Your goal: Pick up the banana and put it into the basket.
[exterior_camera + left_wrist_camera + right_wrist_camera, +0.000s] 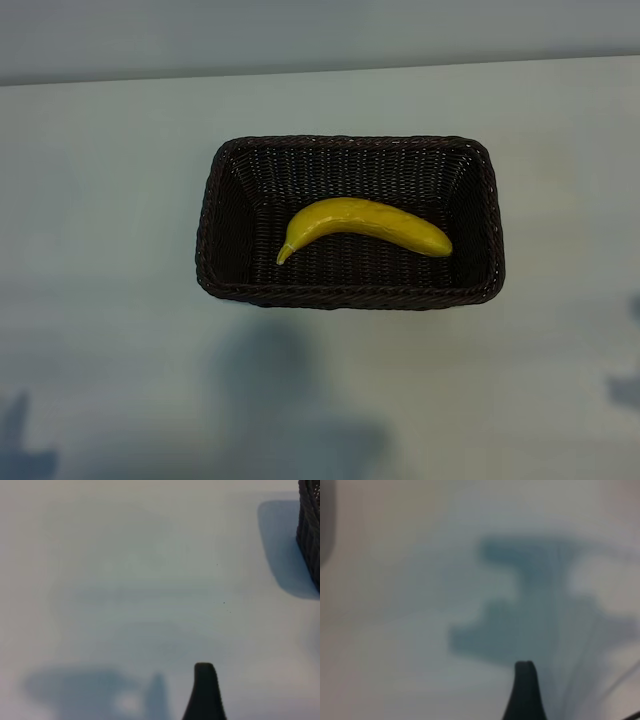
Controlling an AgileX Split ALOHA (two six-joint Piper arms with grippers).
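Note:
The yellow banana [362,224] lies on the floor of the dark brown wicker basket [350,294], which sits in the middle of the pale table. Its thin stem end points toward the basket's left side. Neither arm appears in the exterior view. In the left wrist view only one dark fingertip [205,690] of the left gripper shows, over bare table, with a corner of the basket [310,530] off to one side. In the right wrist view a single dark fingertip [525,692] hangs over bare table. Nothing is held by either gripper.
The pale table [100,300] stretches out on all sides of the basket, and its far edge [320,70] runs across the back. Soft shadows of the arms fall on the near part of the table [290,400].

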